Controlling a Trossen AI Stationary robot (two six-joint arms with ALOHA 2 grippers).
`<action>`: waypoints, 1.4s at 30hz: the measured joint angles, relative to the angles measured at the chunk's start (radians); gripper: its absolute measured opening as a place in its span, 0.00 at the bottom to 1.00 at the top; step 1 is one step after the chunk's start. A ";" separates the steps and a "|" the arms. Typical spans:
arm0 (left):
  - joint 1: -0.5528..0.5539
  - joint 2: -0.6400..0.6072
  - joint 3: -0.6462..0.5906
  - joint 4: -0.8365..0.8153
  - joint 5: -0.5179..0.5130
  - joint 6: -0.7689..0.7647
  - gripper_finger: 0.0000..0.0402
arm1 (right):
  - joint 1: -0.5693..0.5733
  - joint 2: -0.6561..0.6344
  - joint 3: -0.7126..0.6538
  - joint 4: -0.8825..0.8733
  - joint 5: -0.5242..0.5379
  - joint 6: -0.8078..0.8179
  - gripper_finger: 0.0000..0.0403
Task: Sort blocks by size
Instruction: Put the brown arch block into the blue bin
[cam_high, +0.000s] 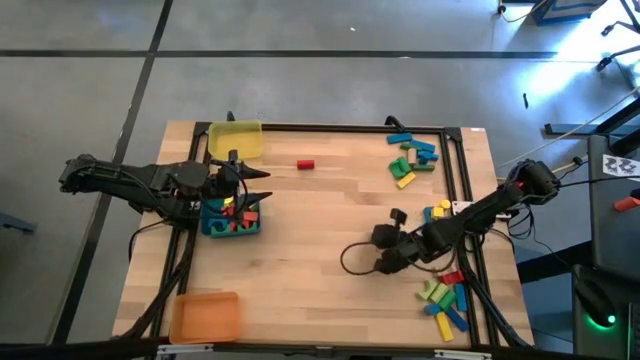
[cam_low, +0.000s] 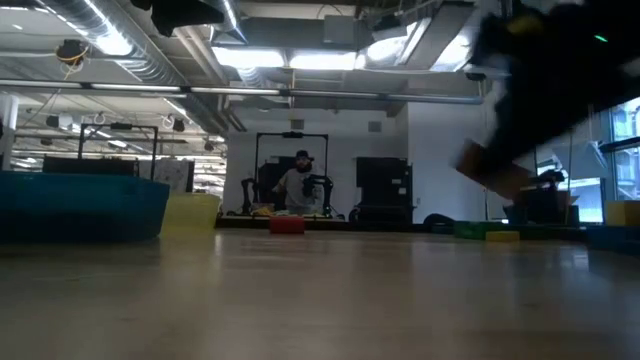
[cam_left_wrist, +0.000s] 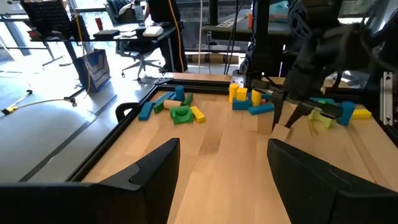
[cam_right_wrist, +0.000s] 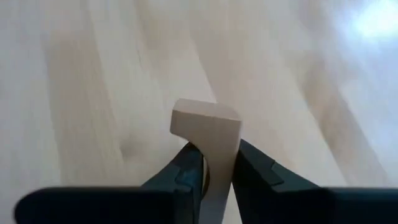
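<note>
Grey concrete floor surrounds a pale wooden worktop (cam_high: 330, 230) with a dark frame along its edges. Right gripper (cam_right_wrist: 216, 171) sits low over the worktop's right-centre; its two dark fingers (cam_right_wrist: 186, 174) are pinching a plain wood-coloured block (cam_right_wrist: 207, 134), which stands up between the tips with its squared top clear above them, the pads pressed on either flank. Left gripper (cam_high: 262, 184) hovers over the blue tray (cam_high: 208, 225) at the worktop's left side; in its wrist view the fingers (cam_left_wrist: 155, 171) stand spread apart with bare wood between them, nothing held. Blue tray holds several red, green and yellow blocks (cam_high: 240, 215). Yellow tray (cam_high: 235, 140) sits at the far left corner, orange tray (cam_high: 205, 317) at the near left corner. One red block (cam_high: 305, 164) lies alone on open wood just right of the yellow tray; the low view shows it (cam_low: 287, 225) flat on the surface. Cluster of blue, green and yellow blocks (cam_high: 412, 158) lies at the far right corner. Second cluster of green, blue, yellow and red blocks (cam_high: 445, 300) lies at the near right corner, just beside the right arm. Few yellow and blue blocks (cam_high: 437, 211) lie close behind that arm. Person (cam_low: 300, 185) stands in the room far beyond
</note>
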 joint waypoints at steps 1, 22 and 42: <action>0.000 0.000 0.000 0.000 0.000 0.000 0.57 | -0.014 0.000 0.000 0.048 0.006 -0.024 0.17; 0.000 0.000 0.000 0.002 0.000 -0.027 0.57 | -0.325 0.387 0.115 1.075 -0.207 -0.515 0.16; -0.001 0.000 0.000 0.013 0.000 -0.026 0.57 | -0.436 0.929 0.854 1.065 -0.385 -0.656 0.17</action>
